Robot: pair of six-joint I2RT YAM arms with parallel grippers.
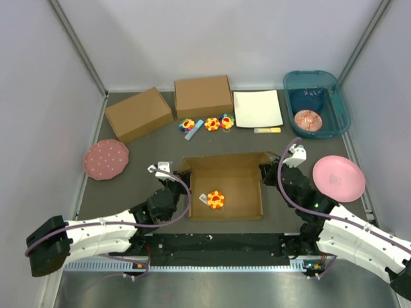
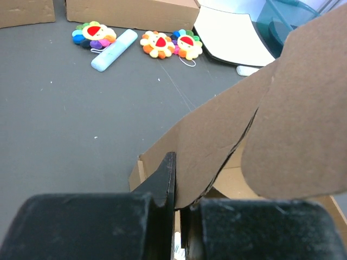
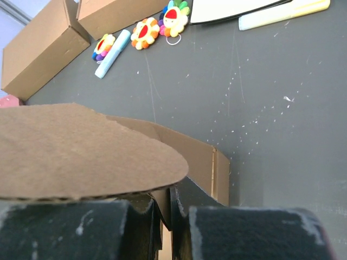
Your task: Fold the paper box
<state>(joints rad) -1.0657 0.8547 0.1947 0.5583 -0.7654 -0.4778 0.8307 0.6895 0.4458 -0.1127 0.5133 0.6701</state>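
The paper box [image 1: 239, 177] lies open in the middle of the table as a shallow brown cardboard tray, with a small flower toy [image 1: 216, 199] on its floor. My left gripper [image 1: 182, 181] is at the box's left wall, shut on the cardboard. In the left wrist view my left gripper [image 2: 181, 201] pinches a raised flap [image 2: 217, 135]. My right gripper [image 1: 265, 172] is at the right wall. In the right wrist view my right gripper [image 3: 169, 208] is shut on the wall's edge, under a rounded flap [image 3: 81, 154].
Two ready-made cardboard boxes [image 1: 139, 113] [image 1: 203, 96] and a white sheet [image 1: 257, 108] stand at the back, beside a teal bin [image 1: 316, 102]. Flower toys [image 1: 212, 123] and a blue stick [image 1: 193, 128] lie in front of them. Pink plates [image 1: 106, 159] [image 1: 338, 178] flank the box.
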